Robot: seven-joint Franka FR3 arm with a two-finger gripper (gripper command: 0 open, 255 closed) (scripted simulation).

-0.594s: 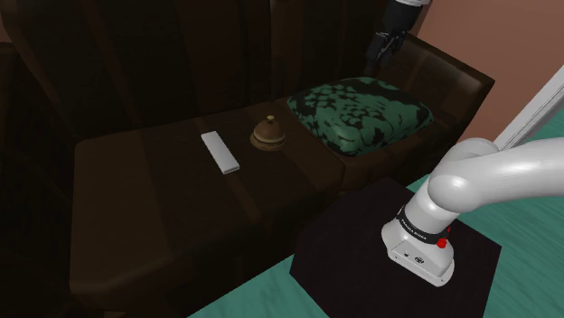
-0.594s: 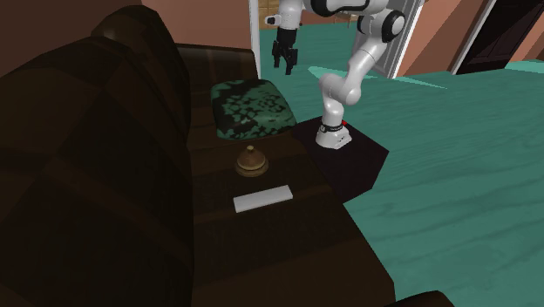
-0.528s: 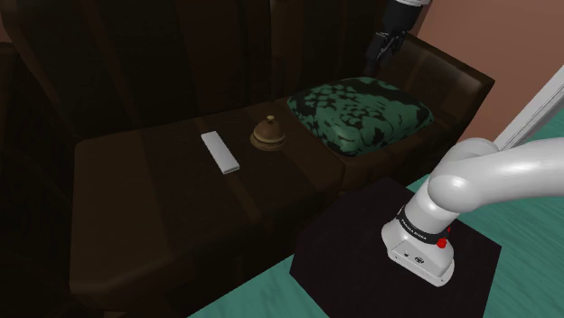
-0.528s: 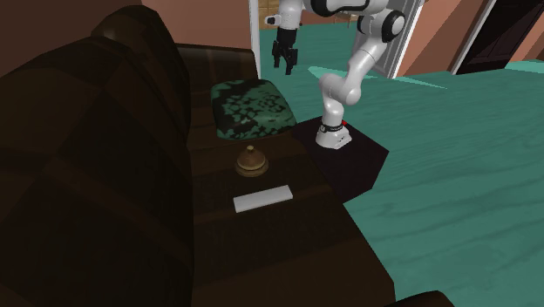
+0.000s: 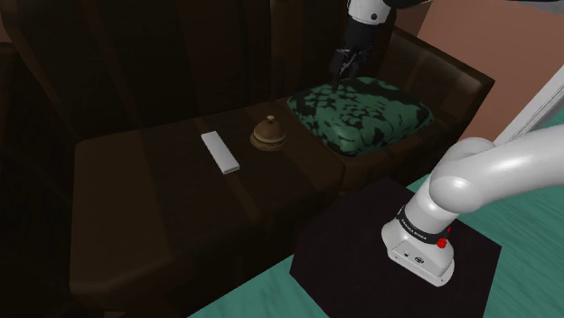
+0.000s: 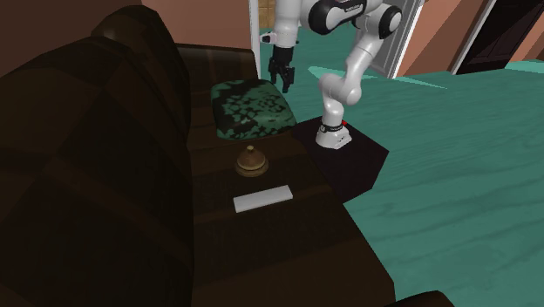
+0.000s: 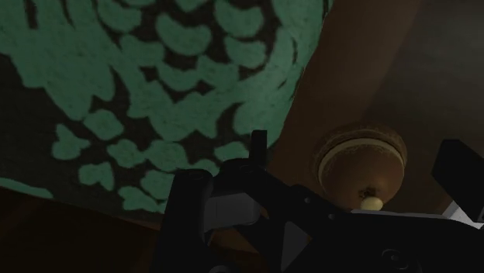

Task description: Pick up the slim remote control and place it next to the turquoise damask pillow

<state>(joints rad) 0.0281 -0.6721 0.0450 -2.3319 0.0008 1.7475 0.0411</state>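
The slim remote [image 5: 220, 152] is a pale grey bar lying flat on the dark brown sofa seat [image 5: 163, 194], also seen as the pale bar [image 6: 262, 200] in the second exterior view. The turquoise-and-black patterned pillow [image 5: 361, 112] rests at the seat's end near the arm's stand, and it shows again [image 6: 250, 106] and close up [image 7: 147, 85]. My gripper [image 5: 343, 71] hangs open and empty above the pillow's far edge, far from the remote; its fingers stand apart [image 6: 281, 78]. Both black fingers show in the wrist view.
A round brass-coloured bell [image 5: 267, 134] stands between remote and pillow, and appears again [image 6: 252, 160] [image 7: 361, 159]. The sofa's tall backrest [image 5: 181, 54] rises behind the seat. The black stand [image 5: 398, 262] sits on a teal floor [image 6: 453, 174].
My gripper has come down and moved to the shoulder view's left, from over the sofa's armrest to over the pillow's far edge. Remote, bell and pillow have not moved.
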